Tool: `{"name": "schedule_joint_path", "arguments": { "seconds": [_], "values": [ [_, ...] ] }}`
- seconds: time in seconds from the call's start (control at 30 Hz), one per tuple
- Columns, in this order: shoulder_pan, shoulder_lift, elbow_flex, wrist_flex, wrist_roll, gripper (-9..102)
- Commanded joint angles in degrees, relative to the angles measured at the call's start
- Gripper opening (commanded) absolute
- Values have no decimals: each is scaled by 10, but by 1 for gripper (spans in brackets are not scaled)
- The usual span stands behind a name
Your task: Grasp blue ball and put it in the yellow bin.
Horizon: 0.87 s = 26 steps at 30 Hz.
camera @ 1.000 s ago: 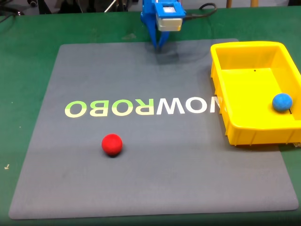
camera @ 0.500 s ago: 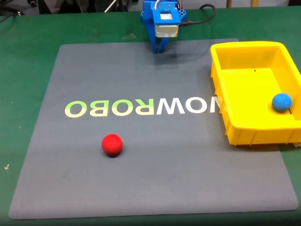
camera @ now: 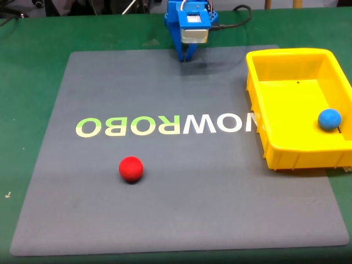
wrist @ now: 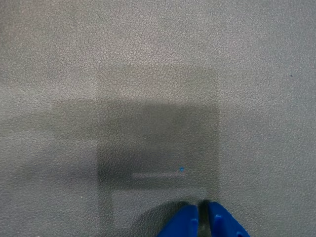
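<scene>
The blue ball (camera: pixel 329 119) lies inside the yellow bin (camera: pixel 258 93), near its right wall. The bin stands at the right edge of the grey mat in the fixed view. My blue gripper (camera: pixel 186 57) hangs at the mat's far edge, well left of the bin, pointing down at the mat. In the wrist view the gripper (wrist: pixel 203 211) shows its two blue fingertips (wrist: pixel 183 222) pressed together at the bottom edge, shut with nothing between them, just above bare grey mat.
A red ball (camera: pixel 131 169) sits on the grey mat (camera: pixel 165 209) at front left. Pale lettering (camera: pixel 165 126) crosses the mat's middle. Green table cloth (camera: pixel 27 82) surrounds the mat. A black cable (camera: pixel 236 14) runs behind the arm.
One second ago the gripper sat slightly higher and tilted; it has since come down at the mat's far edge. Nothing differs over the last half second. The balls have not moved.
</scene>
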Motion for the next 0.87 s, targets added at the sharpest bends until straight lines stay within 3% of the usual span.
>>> {"name": "schedule_joint_path", "arguments": {
  "seconds": [0.0,0.83],
  "values": [
    [-6,7,18,4,-1,0],
    [1,7,18,4,0,0]
  ]
}}
